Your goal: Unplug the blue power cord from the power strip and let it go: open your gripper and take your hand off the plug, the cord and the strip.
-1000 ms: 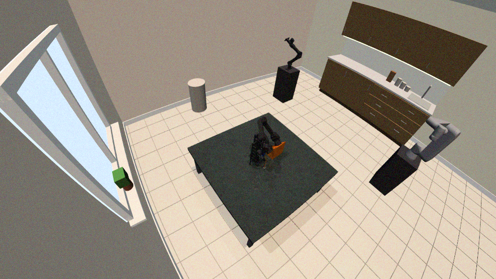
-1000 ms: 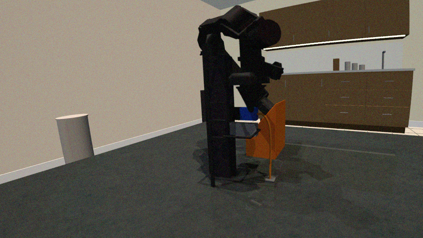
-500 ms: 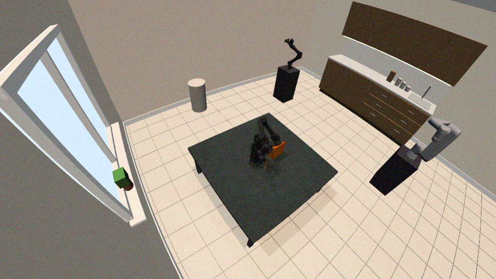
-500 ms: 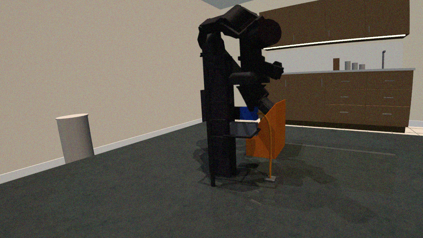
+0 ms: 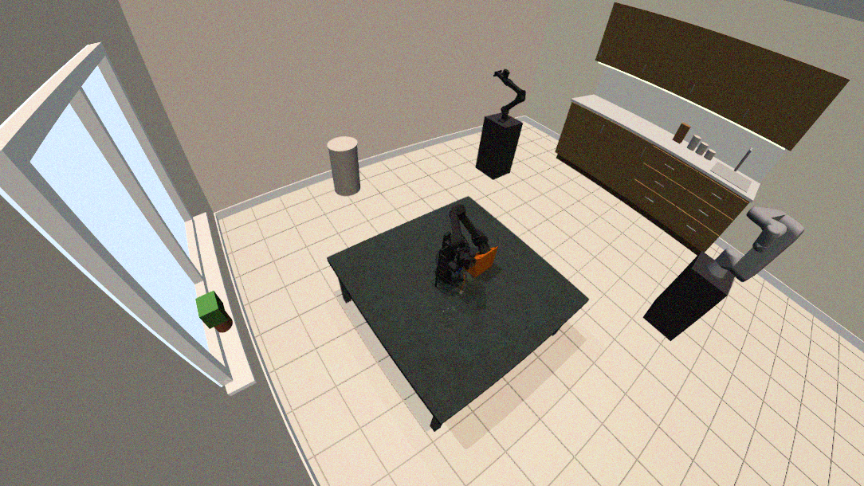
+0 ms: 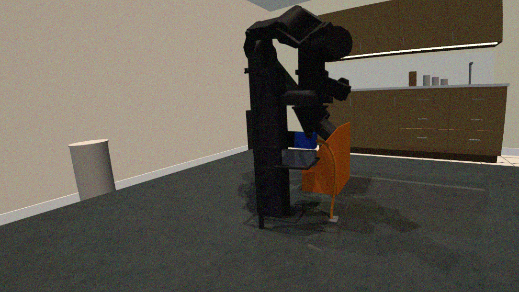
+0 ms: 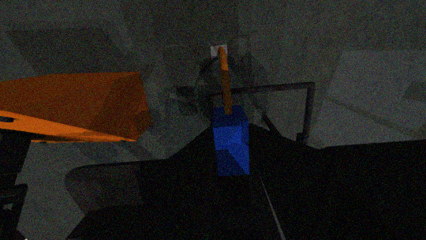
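Observation:
The blue plug (image 6: 304,140) (image 7: 232,144) lies level above the table; its far end runs into dark parts, so I cannot tell whether it sits in a socket. An orange cord (image 6: 334,170) (image 7: 226,88) leaves its near end and curves down to a small pale plate (image 6: 333,219) (image 7: 214,51) on the table. My gripper (image 6: 312,136) (image 7: 229,130) is shut on the plug, one dark finger at each side of it in the wrist view. The power strip cannot be told apart from the dark shapes; a tall black upright block (image 6: 270,174) stands beside the plug.
An orange panel (image 5: 483,262) (image 6: 339,163) (image 7: 110,99) stands close beside the plug. A greyish see-through box (image 6: 299,158) is just below it. A thin dark frame (image 7: 309,110) shows to the right in the wrist view. All stand on the dark table (image 5: 483,356).

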`<state>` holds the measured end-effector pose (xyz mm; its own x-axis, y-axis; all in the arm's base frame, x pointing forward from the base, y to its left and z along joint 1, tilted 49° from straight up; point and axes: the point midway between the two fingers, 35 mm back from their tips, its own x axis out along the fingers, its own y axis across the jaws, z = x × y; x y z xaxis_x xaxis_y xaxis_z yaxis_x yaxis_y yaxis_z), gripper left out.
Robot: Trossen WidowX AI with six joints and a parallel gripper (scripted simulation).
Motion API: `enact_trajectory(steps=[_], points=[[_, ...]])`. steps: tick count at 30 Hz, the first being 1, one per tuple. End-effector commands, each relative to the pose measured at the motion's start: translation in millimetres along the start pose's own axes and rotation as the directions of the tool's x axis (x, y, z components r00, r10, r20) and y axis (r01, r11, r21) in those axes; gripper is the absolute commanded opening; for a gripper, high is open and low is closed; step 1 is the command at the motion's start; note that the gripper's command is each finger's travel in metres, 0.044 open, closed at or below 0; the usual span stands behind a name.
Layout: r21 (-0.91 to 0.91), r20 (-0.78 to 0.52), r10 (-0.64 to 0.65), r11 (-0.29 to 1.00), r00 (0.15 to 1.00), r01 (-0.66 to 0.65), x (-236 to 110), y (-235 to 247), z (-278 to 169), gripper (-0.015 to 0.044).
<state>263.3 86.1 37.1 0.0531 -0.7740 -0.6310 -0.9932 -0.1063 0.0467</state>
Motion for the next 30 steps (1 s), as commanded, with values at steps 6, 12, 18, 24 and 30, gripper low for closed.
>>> enact_trajectory(steps=[6,12,18,24,30], points=[[0.002,0.055,-0.009,1.0,0.998,0.009,-10,-1,35,0.0],[0.001,0.054,-0.01,1.0,0.998,0.01,-11,-1,41,0.0026],[0.0,0.05,-0.011,1.0,0.999,0.011,-6,-1,34,0.0184],[0.0,0.05,-0.011,1.0,0.999,0.011,-6,-1,34,0.0341],[0.0,0.055,-0.012,1.0,0.998,0.012,-18,-2,75,0.044]])
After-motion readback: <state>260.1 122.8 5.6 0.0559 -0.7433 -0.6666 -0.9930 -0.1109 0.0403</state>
